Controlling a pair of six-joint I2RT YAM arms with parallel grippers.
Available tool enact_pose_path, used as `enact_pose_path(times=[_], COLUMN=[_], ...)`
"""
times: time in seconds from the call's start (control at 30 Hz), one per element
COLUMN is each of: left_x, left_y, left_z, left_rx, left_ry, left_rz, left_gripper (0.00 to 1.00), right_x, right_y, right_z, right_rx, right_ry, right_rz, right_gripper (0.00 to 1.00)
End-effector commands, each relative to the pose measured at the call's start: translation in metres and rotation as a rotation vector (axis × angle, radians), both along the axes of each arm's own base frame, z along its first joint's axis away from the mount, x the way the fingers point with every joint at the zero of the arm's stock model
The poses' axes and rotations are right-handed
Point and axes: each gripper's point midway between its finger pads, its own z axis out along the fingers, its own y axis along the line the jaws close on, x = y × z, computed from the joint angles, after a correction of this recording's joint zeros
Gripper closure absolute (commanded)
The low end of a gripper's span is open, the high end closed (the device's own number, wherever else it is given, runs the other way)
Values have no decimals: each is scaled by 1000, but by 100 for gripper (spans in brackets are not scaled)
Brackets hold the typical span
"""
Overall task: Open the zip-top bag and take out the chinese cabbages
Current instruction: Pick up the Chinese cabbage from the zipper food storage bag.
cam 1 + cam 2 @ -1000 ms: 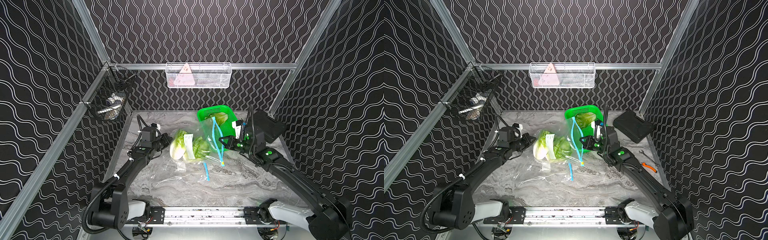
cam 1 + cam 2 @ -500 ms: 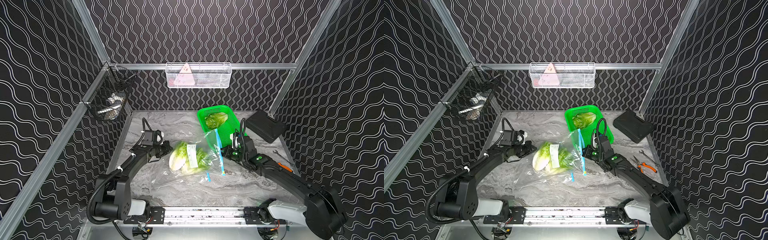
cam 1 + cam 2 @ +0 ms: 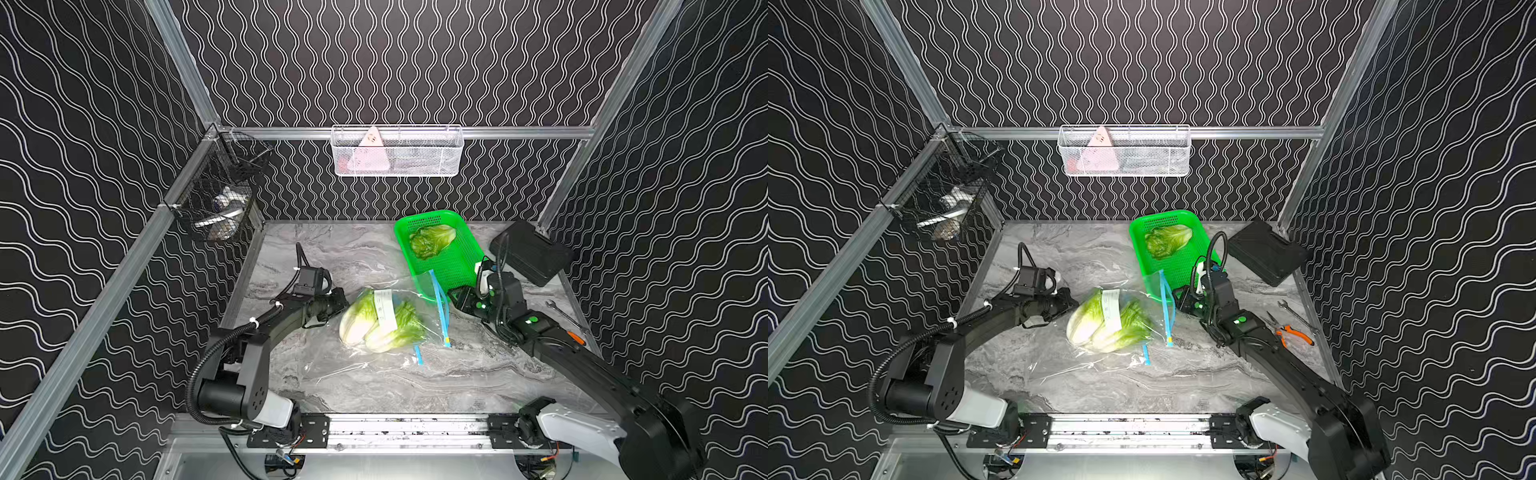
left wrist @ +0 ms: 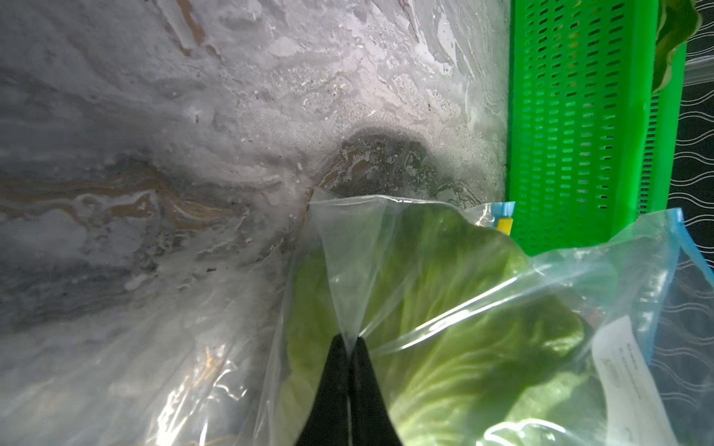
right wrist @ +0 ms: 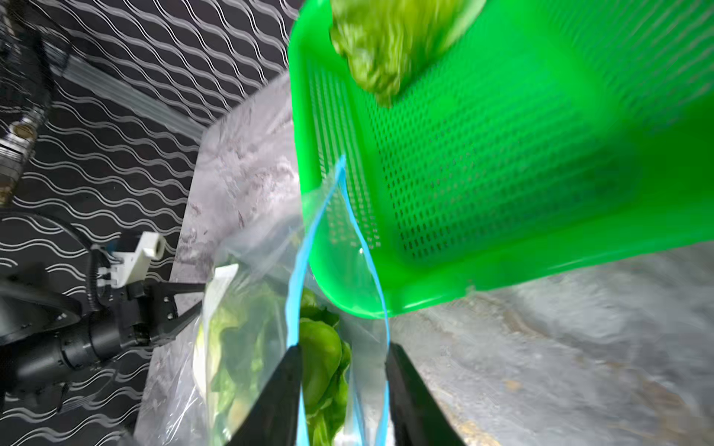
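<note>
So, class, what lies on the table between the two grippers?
Between the left gripper and right gripper lies the clear zip-top bag holding two chinese cabbages; both top views show it.

Glossy, wrinkled clear plastic bag (image 3: 386, 324); shiny green perforated plastic basket (image 3: 451, 266). Smooth marbled stone-look tabletop (image 3: 415, 390); white metal mesh rack (image 3: 415, 153).

The chinese cabbages (image 3: 365, 320) are pale green with white stalks. The zip-top bag (image 3: 340, 365) is clear with a blue zip strip (image 3: 441, 316). The mesh basket (image 3: 453, 266) is bright green, the tabletop (image 3: 374, 390) grey marbled, and the walls (image 3: 395, 62) black with white wavy lines.
</note>
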Motion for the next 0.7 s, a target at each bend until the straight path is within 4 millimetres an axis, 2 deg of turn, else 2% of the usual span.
enact_pose_path(times=[0.0,0.1,0.2,0.33,0.67], left_x=[6,4,3,4,4], left_y=[3,1,-1,-2,-5], left_z=[2,-4,-7,-5,-5], left_rx=[22,11,-4,-5,-18], left_ry=[-31,-21,-18,-23,-28], left_rz=[7,10,9,5,2], left_gripper=[100,100,100,100,100], right_x=[4,9,14,15,7], right_y=[-27,-26,-8,15,50], right_z=[14,18,14,4,-25], right_rx=[-84,-36,44,126,261], right_ry=[-57,-31,32,118,238], right_rz=[-66,-51,19,94,255], right_gripper=[58,70,86,96,97])
